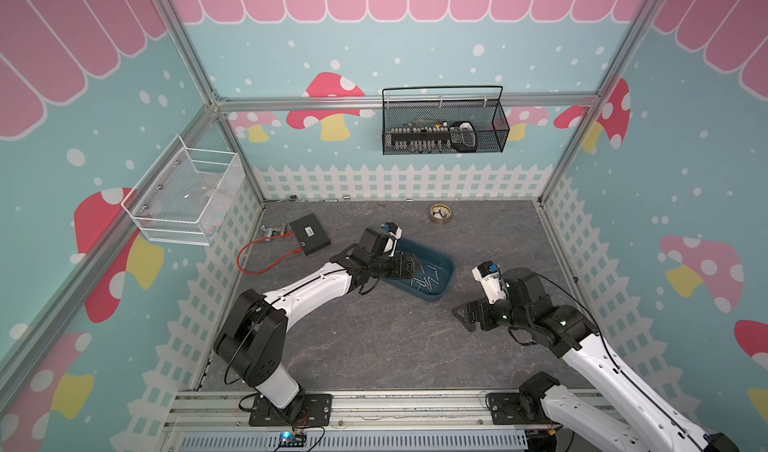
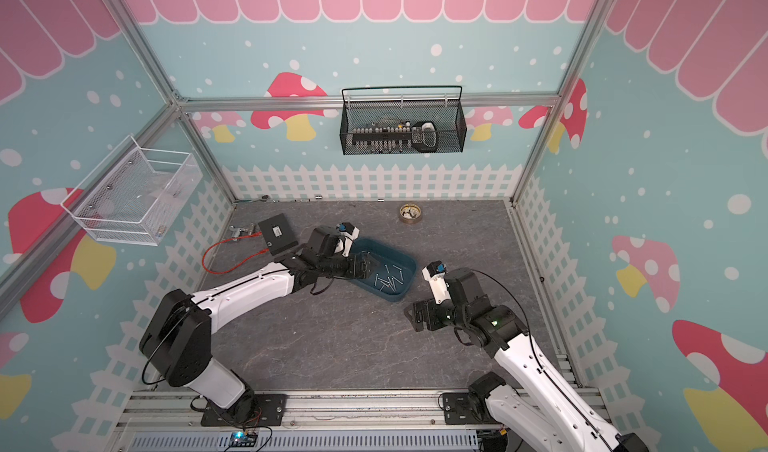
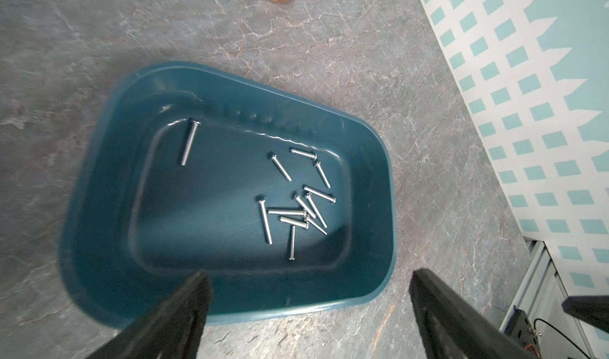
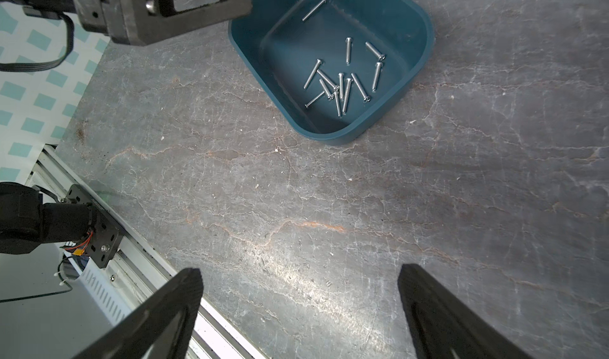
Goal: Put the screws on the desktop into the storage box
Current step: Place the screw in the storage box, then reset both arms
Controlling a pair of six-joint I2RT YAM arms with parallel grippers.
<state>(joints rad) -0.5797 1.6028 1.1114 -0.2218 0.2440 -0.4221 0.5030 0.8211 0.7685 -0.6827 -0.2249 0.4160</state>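
Observation:
The dark teal storage box (image 1: 428, 249) (image 2: 395, 251) lies on the grey veined desktop (image 1: 374, 338), right of centre. Every one of the several silvery screws (image 1: 426, 279) (image 2: 388, 279) (image 3: 296, 209) (image 4: 342, 83) that I see is inside it. Most are bunched at one end, and a single screw (image 3: 188, 142) (image 4: 313, 8) lies apart at the other. My left gripper (image 1: 409, 263) (image 2: 365, 265) (image 3: 309, 275) hangs over the box's left end, open and empty. The right gripper (image 1: 461, 315) (image 2: 413, 315) (image 4: 299, 270) is open over bare desktop, nearer the front than the box.
A black flat box (image 1: 309, 235) with a red cable (image 1: 266, 259) sits at the back left, and a tape roll (image 1: 440, 213) at the back. A black mesh basket (image 1: 444, 128) and a white wire basket (image 1: 187, 196) hang on the walls. Small metal bits (image 1: 332, 200) line the back wall edge.

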